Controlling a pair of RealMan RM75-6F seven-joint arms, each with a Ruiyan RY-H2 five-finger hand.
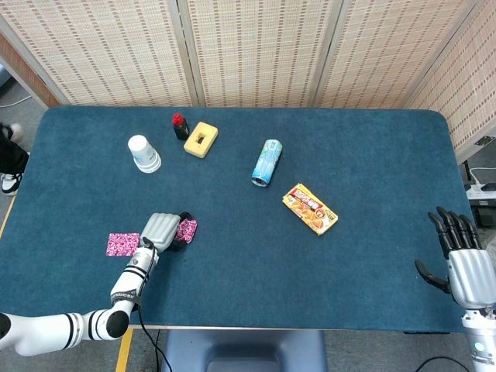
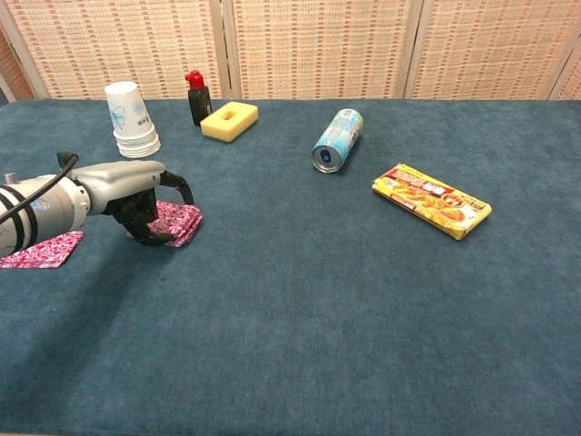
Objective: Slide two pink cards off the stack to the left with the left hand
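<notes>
Left hand [image 2: 136,195] low over the desk [image 1: 372,256], palm down, forearm coming in from the near-left edge. Fingers [image 2: 178,185] curled down over the pink card stack [image 2: 180,221], tips on or just at its top; can't tell if it's pressing or pinching a card, so grasp state unclear. In the head view the left hand [image 1: 161,230] covers the stack's left half, only the right part of the pink card stack [image 1: 187,230] shows.

One pink card [image 1: 122,244] lies flat on the desk just left of the hand, apart from the stack; in the chest view the same pink card [image 2: 41,249] sits partly behind the forearm.

Right hand [image 1: 459,262] at the far right desk edge, level, pointing forward, fingers apart, holding nothing.

Other items, all well apart from the stack: paper cup stack [image 1: 143,153] upside down at back left, small dark bottle with red cap [image 1: 180,125] upright, yellow sponge block [image 1: 201,139] just beside it, blue-green can [image 1: 266,163] on its side mid-desk, yellow snack packet [image 1: 310,208] flat to its right. Nothing between hand and the loose card.
</notes>
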